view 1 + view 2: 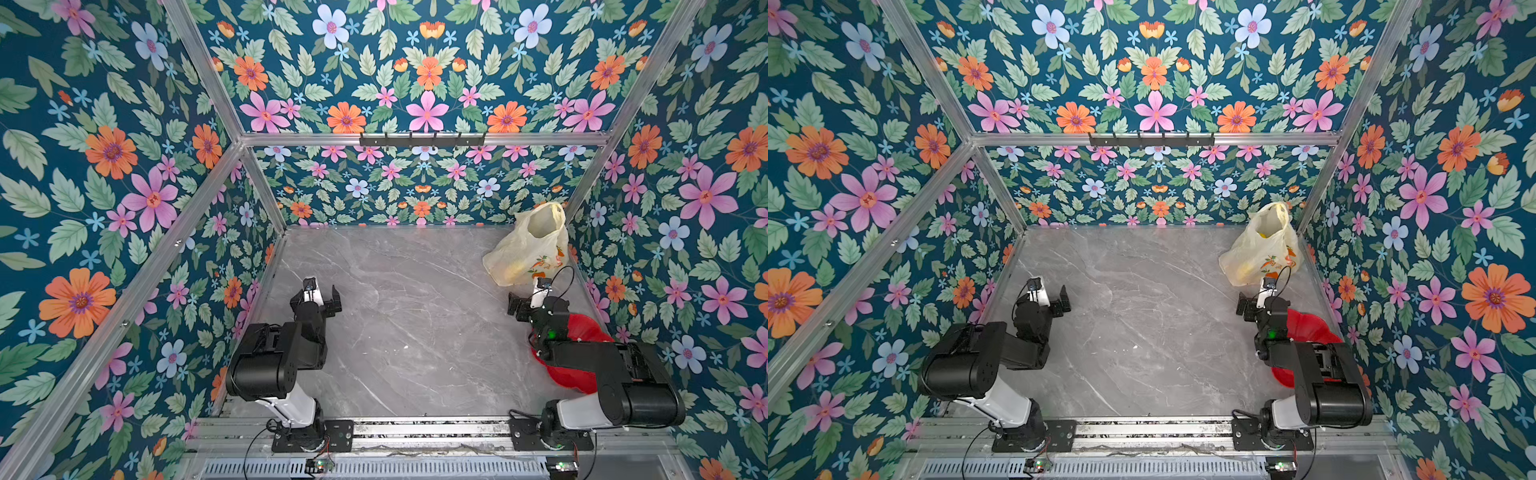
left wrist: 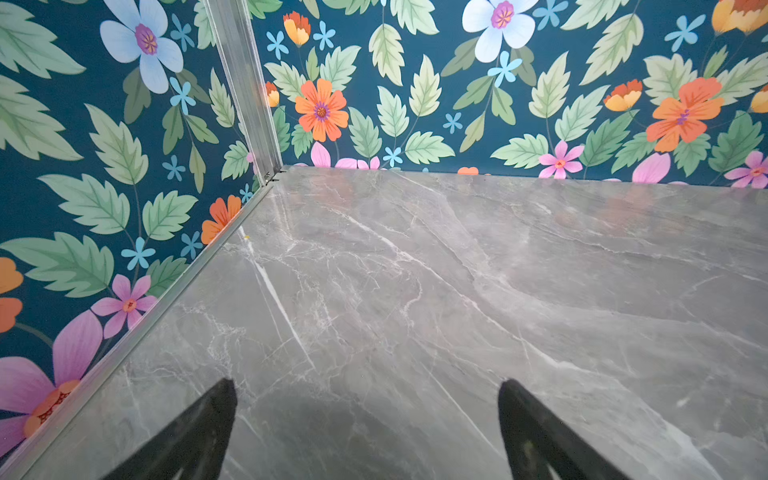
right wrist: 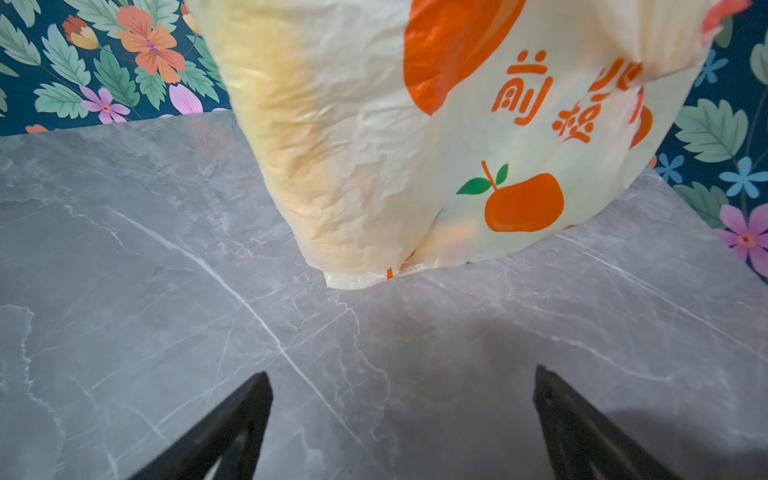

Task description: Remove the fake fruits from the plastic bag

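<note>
The pale-yellow plastic bag [image 1: 527, 245] [image 1: 1262, 249] stands upright in the far right corner of the table, its mouth open upward. A yellow fake fruit [image 1: 1262, 235] shows inside the mouth, and a yellow shape glows through the bag's lower side [image 1: 512, 271]; other fruits are hidden. My right gripper [image 1: 536, 299] [image 3: 401, 374] is open just in front of the bag's base [image 3: 374, 166], not touching it. My left gripper [image 1: 318, 294] [image 2: 368, 386] is open over bare table on the left, nothing between its fingers.
A red flower-shaped plate [image 1: 586, 328] [image 1: 1308, 324] lies at the right under my right arm. The grey marble table [image 1: 415, 332] is closed in by floral walls on three sides. A black hook rail [image 1: 422, 140] hangs on the back wall.
</note>
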`<state>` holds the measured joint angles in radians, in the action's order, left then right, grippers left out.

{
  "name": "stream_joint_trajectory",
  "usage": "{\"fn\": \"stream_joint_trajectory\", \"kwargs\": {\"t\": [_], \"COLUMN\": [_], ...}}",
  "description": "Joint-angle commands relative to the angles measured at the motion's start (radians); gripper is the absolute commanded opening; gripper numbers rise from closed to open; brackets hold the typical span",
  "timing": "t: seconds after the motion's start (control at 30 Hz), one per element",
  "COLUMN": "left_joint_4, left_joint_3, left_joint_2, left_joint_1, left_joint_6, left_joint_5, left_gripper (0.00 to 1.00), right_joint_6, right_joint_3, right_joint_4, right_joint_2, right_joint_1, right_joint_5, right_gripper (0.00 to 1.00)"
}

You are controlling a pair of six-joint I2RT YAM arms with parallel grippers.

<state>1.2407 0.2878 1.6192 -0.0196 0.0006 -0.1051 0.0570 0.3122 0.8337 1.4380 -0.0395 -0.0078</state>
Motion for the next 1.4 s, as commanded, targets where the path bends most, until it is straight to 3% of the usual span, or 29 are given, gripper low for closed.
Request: {"fn": "stream_joint_trajectory", "kwargs": {"t": [0.0, 1.27, 1.37], "left_joint_4": [0.014, 0.036, 0.055], "left_joint_3": [-0.002, -0.015, -0.047], "left_joint_2": [-0.002, -0.005, -0.061], "left_joint_1": [0.001, 0.001, -0.023], "left_joint_6": [-0.001, 0.009, 0.039], "left_joint_5": [0.002, 0.034, 0.035], "left_gripper": [1.0, 1.0, 1.0], "right_joint_6": [-0.001, 0.0, 0.0], "right_joint_3": [0.005, 0.005, 0.002], "right_joint_4": [0.032, 0.03, 0.038], "right_joint_2": [0.001, 0.0, -0.002], "right_joint_1": [0.0, 0.0, 0.001], "right_joint_5": [-0.004, -0.008, -0.006], "right_gripper": [0.99, 0.99, 0.99]}}
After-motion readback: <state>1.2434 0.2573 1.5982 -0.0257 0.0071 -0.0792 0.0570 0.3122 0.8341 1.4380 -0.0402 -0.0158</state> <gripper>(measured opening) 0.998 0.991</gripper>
